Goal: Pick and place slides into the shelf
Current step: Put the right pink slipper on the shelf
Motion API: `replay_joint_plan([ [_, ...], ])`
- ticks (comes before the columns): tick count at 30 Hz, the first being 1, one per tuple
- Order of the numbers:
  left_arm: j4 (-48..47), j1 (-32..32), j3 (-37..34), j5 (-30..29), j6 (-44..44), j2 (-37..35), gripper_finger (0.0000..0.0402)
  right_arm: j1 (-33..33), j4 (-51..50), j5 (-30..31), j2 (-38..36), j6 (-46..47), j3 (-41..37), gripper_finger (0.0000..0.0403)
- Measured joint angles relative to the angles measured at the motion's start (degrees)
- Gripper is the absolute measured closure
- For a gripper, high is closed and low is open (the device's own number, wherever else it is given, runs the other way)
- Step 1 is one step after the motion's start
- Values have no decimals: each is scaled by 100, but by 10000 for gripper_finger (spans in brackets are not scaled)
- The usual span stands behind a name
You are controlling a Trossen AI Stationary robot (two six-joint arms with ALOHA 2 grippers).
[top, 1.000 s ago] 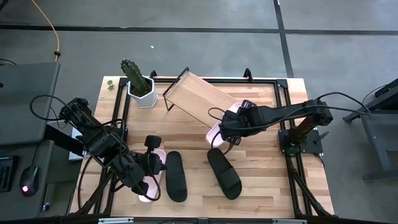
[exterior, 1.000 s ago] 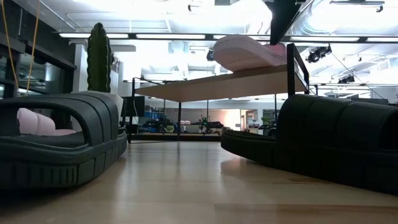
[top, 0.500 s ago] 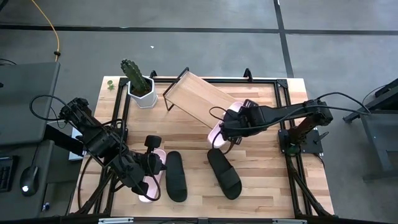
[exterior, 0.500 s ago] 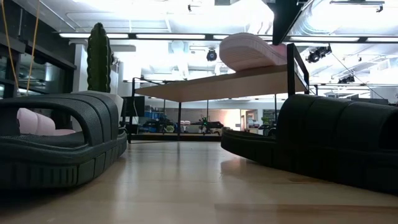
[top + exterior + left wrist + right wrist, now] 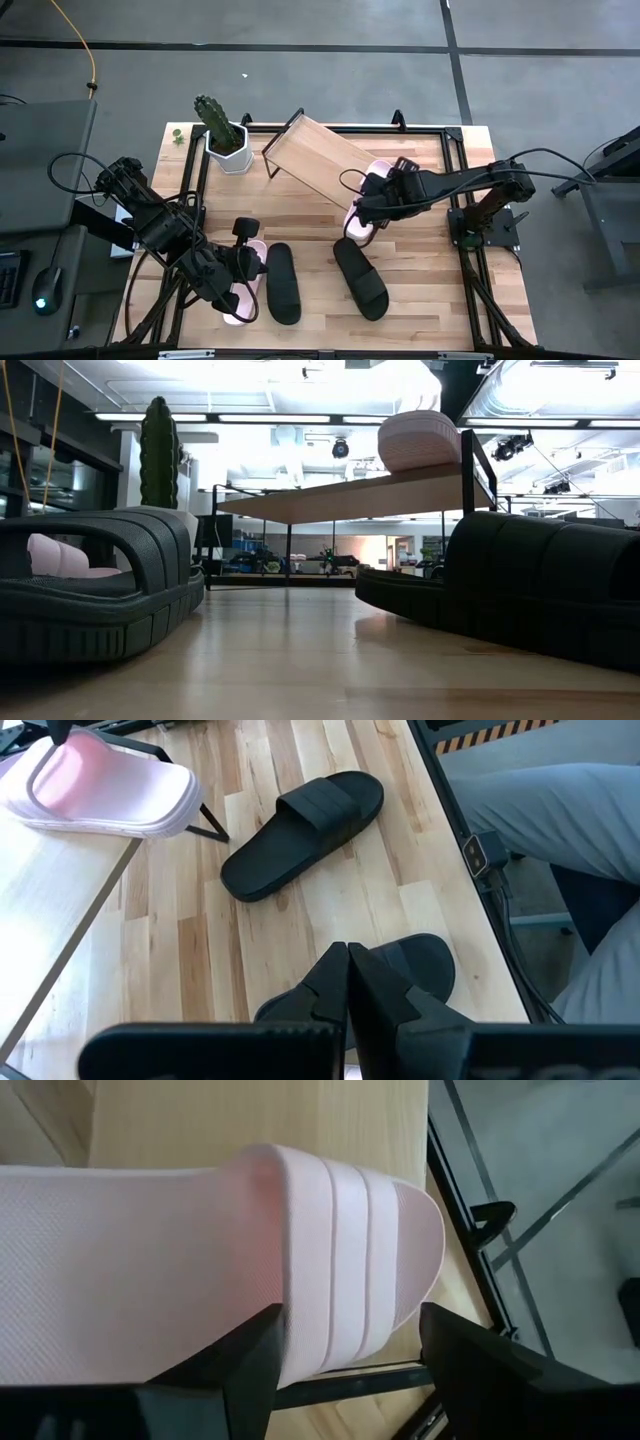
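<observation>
One pale pink slide (image 5: 360, 218) sits on the right end of the slanted wooden shelf (image 5: 315, 160), with my right gripper (image 5: 367, 205) over it and part open around it. In the low view this slide (image 5: 420, 440) shows end-on on top of the shelf board (image 5: 350, 490). The second pink slide (image 5: 243, 298) lies on the table at the near left, partly under my left gripper (image 5: 240, 262), which is shut (image 5: 348, 980). Two black slides (image 5: 283, 285) (image 5: 360, 278) lie on their soles on the table near the front. My right gripper (image 5: 347, 1320) comes down on the pink slide from above. One finger (image 5: 262, 1342) stands at the heel-side edge of the ribbed strap (image 5: 300, 1310) and the other finger (image 5: 440, 1335) at the toe side, along one long side. The sole lies on the shelf board (image 5: 200, 1120).
A cactus in a white pot (image 5: 225, 140) stands at the far left, beside the shelf's upper end. The shelf's black wire frame (image 5: 468, 470) rises past the board at its right end. Bare tabletop (image 5: 300, 215) lies between the shelf and the black slides.
My right gripper has carried the pink slide a little toward the shelf's right end and the table's near edge. It has also turned the slide about, so that it now shows end-on in the low view.
</observation>
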Motion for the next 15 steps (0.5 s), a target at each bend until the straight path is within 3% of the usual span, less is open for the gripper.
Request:
replay_joint_plan([
  [15, 10, 0, 0, 0, -2, 0, 401, -2, -90, -64, 17, 267, 0, 181],
])
